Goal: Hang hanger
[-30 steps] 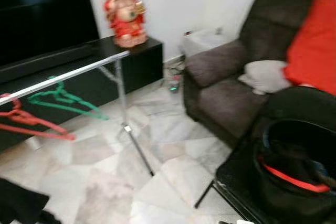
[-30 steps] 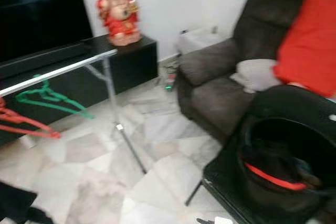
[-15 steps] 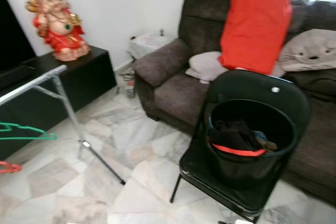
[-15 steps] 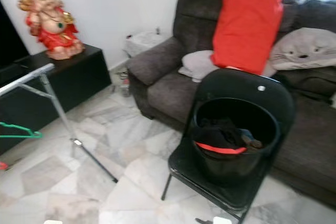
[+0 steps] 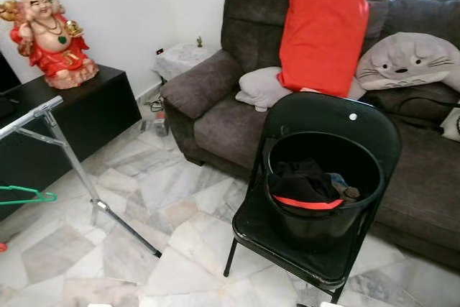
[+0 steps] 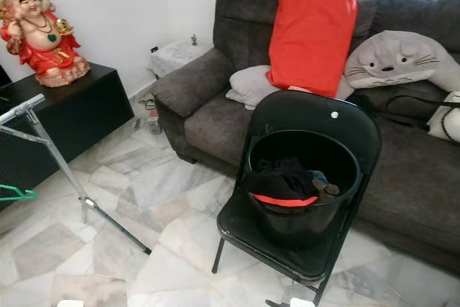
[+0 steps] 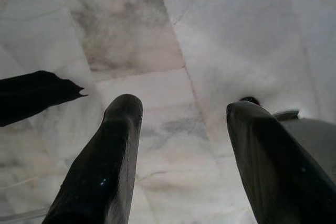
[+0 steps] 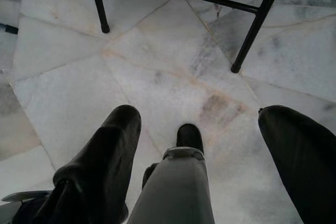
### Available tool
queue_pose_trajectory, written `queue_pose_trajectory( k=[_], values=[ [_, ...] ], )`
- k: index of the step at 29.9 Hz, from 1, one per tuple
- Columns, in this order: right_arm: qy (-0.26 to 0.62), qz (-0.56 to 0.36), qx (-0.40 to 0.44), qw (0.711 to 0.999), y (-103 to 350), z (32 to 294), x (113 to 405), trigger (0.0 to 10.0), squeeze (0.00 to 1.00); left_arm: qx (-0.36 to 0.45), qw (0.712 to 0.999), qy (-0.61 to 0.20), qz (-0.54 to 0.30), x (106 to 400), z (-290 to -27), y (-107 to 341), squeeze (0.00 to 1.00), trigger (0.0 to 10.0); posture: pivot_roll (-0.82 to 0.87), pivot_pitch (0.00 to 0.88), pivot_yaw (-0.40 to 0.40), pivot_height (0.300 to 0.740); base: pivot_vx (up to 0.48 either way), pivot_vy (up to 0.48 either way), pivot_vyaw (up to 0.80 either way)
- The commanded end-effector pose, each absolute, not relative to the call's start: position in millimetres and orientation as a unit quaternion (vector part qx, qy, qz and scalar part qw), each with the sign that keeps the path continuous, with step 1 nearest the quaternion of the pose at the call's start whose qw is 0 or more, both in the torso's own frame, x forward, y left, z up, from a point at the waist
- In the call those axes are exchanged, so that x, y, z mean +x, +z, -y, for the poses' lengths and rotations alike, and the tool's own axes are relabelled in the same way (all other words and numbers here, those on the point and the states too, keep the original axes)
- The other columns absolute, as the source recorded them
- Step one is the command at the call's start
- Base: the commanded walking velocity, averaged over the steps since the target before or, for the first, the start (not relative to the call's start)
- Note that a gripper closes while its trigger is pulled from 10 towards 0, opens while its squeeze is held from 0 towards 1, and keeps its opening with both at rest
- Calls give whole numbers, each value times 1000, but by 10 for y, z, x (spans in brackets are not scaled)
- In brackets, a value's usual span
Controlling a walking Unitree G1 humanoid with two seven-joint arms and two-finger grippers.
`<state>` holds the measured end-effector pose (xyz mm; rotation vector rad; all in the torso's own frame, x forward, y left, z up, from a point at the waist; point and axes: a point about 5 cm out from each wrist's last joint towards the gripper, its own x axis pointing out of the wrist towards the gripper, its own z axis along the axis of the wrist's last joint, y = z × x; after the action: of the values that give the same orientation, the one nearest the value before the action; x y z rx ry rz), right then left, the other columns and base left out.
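Note:
A green hanger hangs at the far left, below the silver rail of a folding clothes rack. A tip of a red hanger shows at the left edge, lower down. A black bucket stands on a black folding chair; inside it lie dark clothes and a red curved piece. My left gripper hangs open over the marble floor, holding nothing. My right gripper is open too, above the floor near the chair's legs.
A dark brown sofa with a red cushion and a grey plush pillow lies behind the chair. A red figurine sits on a black cabinet. The rack's leg slants across the marble floor.
The camera has swung to the right: the rack and hangers have slid to the left edge, and the chair with the bucket now sits in the middle. The blur is gone.

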<state>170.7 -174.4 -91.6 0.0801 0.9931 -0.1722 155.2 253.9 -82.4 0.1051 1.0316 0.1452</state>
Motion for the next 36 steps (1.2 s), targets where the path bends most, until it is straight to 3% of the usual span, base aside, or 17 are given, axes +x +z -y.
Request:
queue_pose_trajectory(
  k=[1, 5, 11, 17, 30, 36],
  values=[
    [-83, -485, 40, 870, -936, 1730, 1667, 10000, 0, 67, 864, 64, -494, 1559, -2605, -800, 0, 10000, -43, 0, 85, 740, 0, -480, -800],
    [-82, -486, 40, 869, -941, 1729, 1657, 10000, 0, 47, 861, 91, -499, 1481, -2707, -798, 0, 10000, -43, 0, 85, 740, 0, -240, -800],
    [-84, -481, 44, 872, -936, 1728, 1663, 10000, 0, 49, 862, 81, -498, 1467, -2618, -831, 0, 10000, -35, 0, 83, 740, 0, 0, -754],
    [-88, -452, 56, 886, -906, 1723, 1704, 10000, 0, 43, 862, 78, -499, 1476, -2492, -868, 0, 10000, -39, 0, 84, 740, 0, 0, 0],
    [-80, -395, 47, 914, -827, 1736, 1800, 10000, 0, 19, 866, 93, -492, 1522, -2500, -849, 0, 10000, -87, 0, 88, 740, 0, 0, 0],
    [-83, -404, 46, 910, -839, 1742, 1789, 10000, 0, 25, 865, 98, -491, 1534, -2619, -808, 0, 10000, -74, 0, 81, 740, 0, 480, 0]
  ],
)
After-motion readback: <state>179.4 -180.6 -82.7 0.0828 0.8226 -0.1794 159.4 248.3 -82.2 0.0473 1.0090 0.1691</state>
